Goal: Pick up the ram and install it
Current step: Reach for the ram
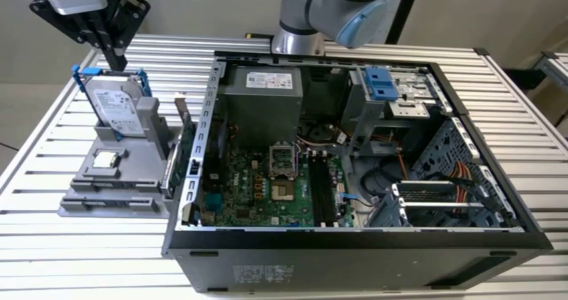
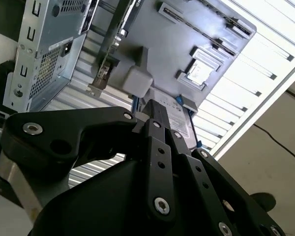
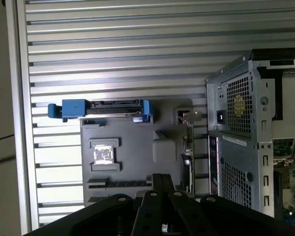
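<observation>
The ram (image 1: 183,124) is a thin stick standing on edge at the front of a grey holder (image 1: 111,180), close to the open computer case (image 1: 355,147). In the first wrist view the ram (image 3: 189,147) appears edge-on in the lower part of the picture; the second wrist view shows the ram (image 2: 108,59) as a narrow strip. My gripper (image 1: 118,62) hangs above the far left of the holder, over the hard drive (image 1: 120,104), well apart from the ram. In both wrist views the gripper (image 3: 163,181) (image 2: 156,112) is shut with nothing held.
The blue-framed hard drive (image 3: 101,109) stands upright in the holder, and a square silver chip (image 1: 106,159) lies in it. Black memory slots (image 1: 321,187) run along the motherboard inside the case. The arm's base (image 1: 297,40) stands behind the case on the slatted table (image 1: 53,247).
</observation>
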